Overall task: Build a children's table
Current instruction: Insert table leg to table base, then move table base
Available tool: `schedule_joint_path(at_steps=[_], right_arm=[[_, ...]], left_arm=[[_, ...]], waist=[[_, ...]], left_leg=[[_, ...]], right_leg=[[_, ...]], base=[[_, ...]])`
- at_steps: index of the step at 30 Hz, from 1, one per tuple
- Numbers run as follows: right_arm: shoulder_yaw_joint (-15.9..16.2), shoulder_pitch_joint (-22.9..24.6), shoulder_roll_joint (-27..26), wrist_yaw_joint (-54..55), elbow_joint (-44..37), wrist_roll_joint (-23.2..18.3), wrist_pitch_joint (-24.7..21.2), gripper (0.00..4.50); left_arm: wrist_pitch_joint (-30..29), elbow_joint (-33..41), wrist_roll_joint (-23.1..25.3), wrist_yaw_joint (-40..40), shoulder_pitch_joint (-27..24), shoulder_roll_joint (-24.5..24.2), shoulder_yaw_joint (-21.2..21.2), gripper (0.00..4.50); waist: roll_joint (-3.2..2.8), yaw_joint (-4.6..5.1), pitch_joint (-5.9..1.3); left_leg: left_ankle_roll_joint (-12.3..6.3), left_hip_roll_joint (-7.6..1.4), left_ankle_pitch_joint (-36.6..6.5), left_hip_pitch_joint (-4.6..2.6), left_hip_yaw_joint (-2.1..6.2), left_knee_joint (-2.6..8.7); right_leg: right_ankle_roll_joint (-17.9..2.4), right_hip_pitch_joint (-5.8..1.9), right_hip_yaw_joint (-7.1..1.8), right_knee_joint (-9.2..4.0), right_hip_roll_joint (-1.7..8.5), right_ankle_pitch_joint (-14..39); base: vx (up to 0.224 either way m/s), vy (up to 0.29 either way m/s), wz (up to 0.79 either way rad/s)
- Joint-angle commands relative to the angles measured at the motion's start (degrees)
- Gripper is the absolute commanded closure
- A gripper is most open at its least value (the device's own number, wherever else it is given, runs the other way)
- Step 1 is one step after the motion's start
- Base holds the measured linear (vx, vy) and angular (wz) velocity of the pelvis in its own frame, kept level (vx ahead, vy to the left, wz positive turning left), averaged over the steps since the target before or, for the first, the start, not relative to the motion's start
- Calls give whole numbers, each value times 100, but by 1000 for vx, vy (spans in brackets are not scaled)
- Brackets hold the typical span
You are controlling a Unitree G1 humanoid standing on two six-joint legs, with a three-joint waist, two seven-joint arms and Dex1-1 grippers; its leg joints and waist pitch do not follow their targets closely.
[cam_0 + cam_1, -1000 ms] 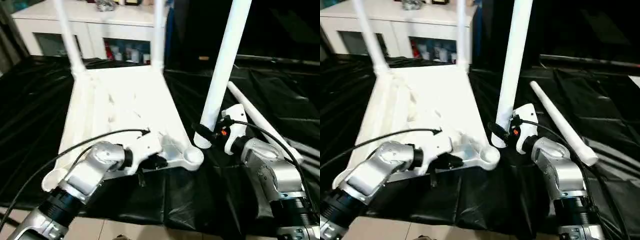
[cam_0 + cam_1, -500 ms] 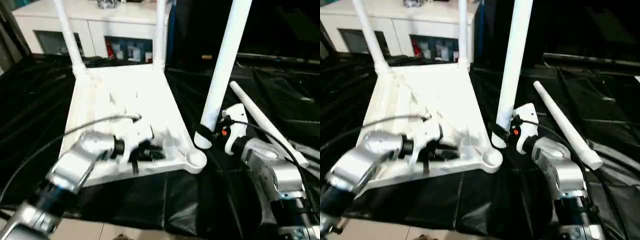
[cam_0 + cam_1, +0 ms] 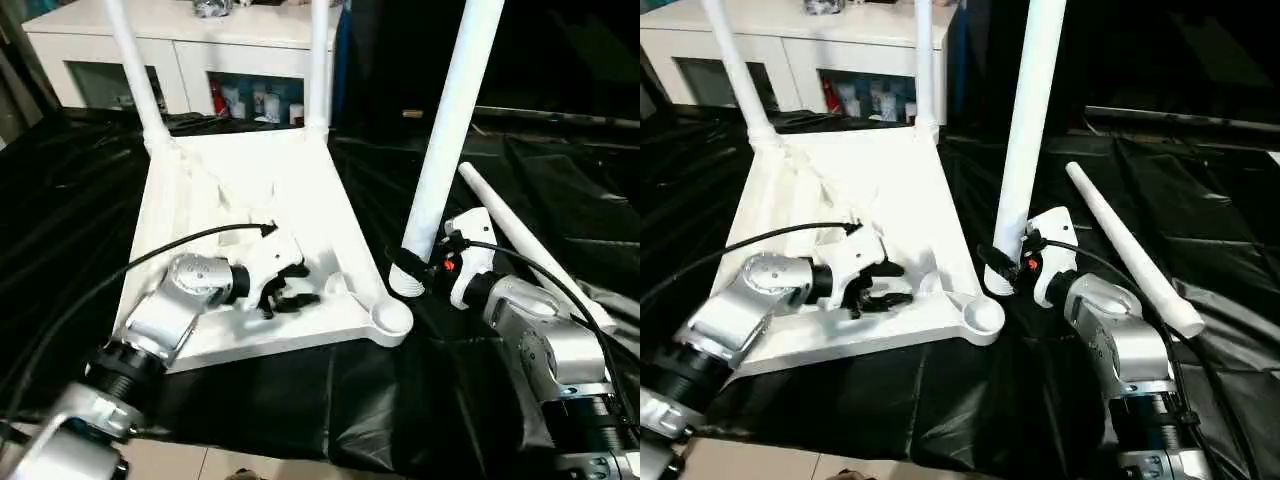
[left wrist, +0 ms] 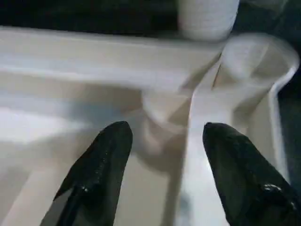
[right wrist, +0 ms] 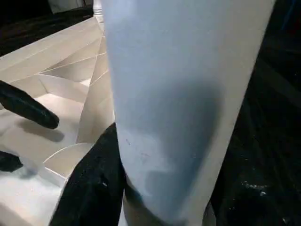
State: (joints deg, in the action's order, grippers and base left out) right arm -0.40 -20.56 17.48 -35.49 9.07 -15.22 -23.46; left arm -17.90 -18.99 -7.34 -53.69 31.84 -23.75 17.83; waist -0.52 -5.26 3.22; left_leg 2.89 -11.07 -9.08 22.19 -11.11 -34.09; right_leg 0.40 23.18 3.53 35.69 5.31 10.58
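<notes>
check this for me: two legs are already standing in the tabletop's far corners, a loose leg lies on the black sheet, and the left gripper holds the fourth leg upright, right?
One thing is wrong: the right gripper, not the left, holds the fourth leg upright, as the left eye view shows. The left gripper is open over the tabletop.

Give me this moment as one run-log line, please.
left gripper: open over upturned tabletop, empty | right gripper: holding leg upright beside empty corner socket | two legs fitted | spare leg on black sheet
</notes>
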Motion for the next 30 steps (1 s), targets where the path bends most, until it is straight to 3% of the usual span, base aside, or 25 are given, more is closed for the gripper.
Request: schedule_joint_path(at_steps=[1, 3, 4, 6, 9, 17, 30], right_arm=[[-30, -24, 69, -7, -167, -11, 44, 257], [-26, -20, 75, -13, -173, -10, 39, 257], [-9, -18, 91, -27, -180, 2, 30, 257], [-2, -14, 98, -35, -189, 2, 23, 257], [0, 2, 106, -38, -217, -5, 7, 257], [6, 29, 112, -17, -262, -18, -21, 257], [15, 53, 115, -5, -295, -25, -37, 257]], left_arm=[[-156, 259, -290, -180, 64, 25, -199, 128], [-264, 423, -409, -346, 28, 4, -175, 122], [-490, 806, -492, -695, -102, -118, 39, 96], [-604, 1006, -451, -879, -204, -205, 229, 86], [-555, 1152, -80, -899, -424, -235, 697, 55], [-741, 910, 611, -306, -423, -202, 1036, 42], [-1265, 1406, 341, -113, -629, -211, 583, 163]], waist=[[-7, -17, -394], [3, -10, -388], [-2, -12, -383], [2, 1, -367], [-16, 15, -363], [-4, 20, -367], [-15, 17, -371]], left_leg=[[204, -174, -1769, -138, 112, 436], [200, -179, -1779, -141, 110, 440], [188, -177, -1786, -142, 107, 440], [192, -184, -1823, -144, 107, 454], [212, -186, -1883, -151, 111, 462], [245, -179, -1904, -157, 117, 462], [203, -176, -1827, -143, 118, 459]], right_leg=[[-1124, -228, -226, -472, 288, 1504], [-1115, -224, -228, -474, 289, 1553], [-1101, -216, -231, -485, 287, 1607], [-1056, -206, -237, -497, 280, 1718], [-933, -200, -247, -517, 277, 1888], [-865, -205, -243, -532, 271, 1929], [-963, -207, -238, -518, 268, 1764]], base=[[0, 0, 0], [0, 0, 0], [0, 0, 0], [0, 0, 0], [0, 0, 0], [0, 0, 0], [0, 0, 0]])
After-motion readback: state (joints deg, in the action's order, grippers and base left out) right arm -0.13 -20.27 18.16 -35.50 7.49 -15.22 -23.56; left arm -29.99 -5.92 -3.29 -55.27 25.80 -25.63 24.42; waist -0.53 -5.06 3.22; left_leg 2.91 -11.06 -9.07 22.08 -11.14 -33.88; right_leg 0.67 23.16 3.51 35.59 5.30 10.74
